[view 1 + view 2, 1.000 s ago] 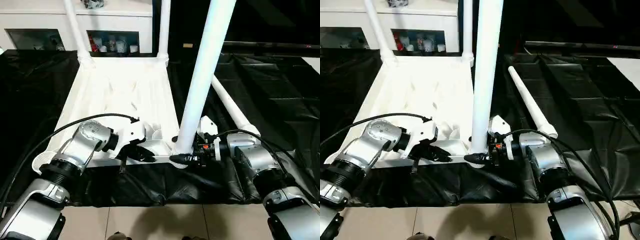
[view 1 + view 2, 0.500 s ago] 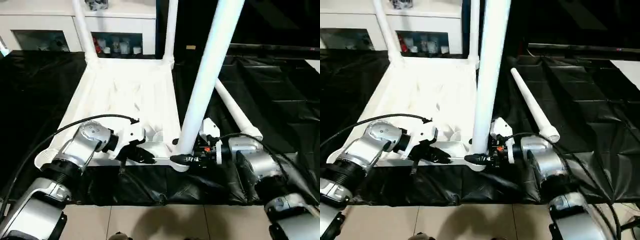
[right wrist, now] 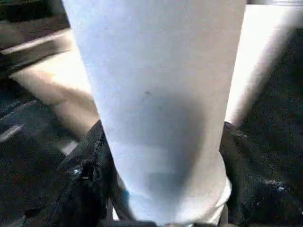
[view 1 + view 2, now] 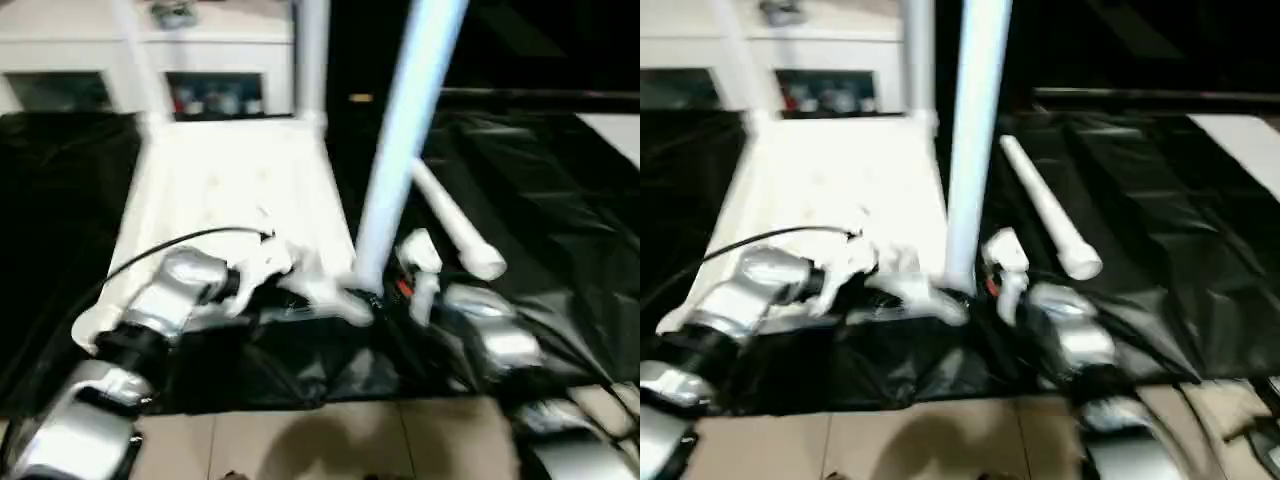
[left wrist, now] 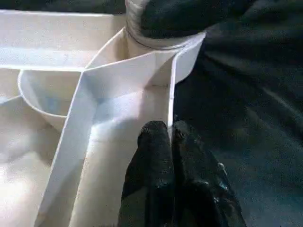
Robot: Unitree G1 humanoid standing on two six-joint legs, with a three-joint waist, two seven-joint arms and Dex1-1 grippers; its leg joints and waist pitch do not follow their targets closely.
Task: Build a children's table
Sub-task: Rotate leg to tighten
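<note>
The children's table lies upside down: its white tabletop (image 4: 230, 190) rests on the black sheet with two legs (image 4: 310, 60) standing in the far corner sockets. A third leg (image 4: 400, 150) stands in the near right socket, tilted slightly. My right gripper (image 3: 165, 156) is shut on its base, with a black finger (image 3: 87, 179) on each side of the tube. Left of that socket, my left gripper (image 5: 165, 132) is shut on the tabletop's thin near rim (image 5: 171, 94). A loose leg (image 4: 455, 225) lies on the sheet to the right.
A white cabinet with glass doors (image 4: 90, 60) stands behind the tabletop. The black sheet (image 4: 560, 170) covers the worktable to both sides. Pale floor tiles (image 4: 300, 440) show at the near edge. A black cable (image 4: 170, 245) arcs over my left forearm.
The whole picture has shifted and smeared, so the camera has moved. Both grippers keep their holds at the near right corner, and the leg still stands in its socket.
</note>
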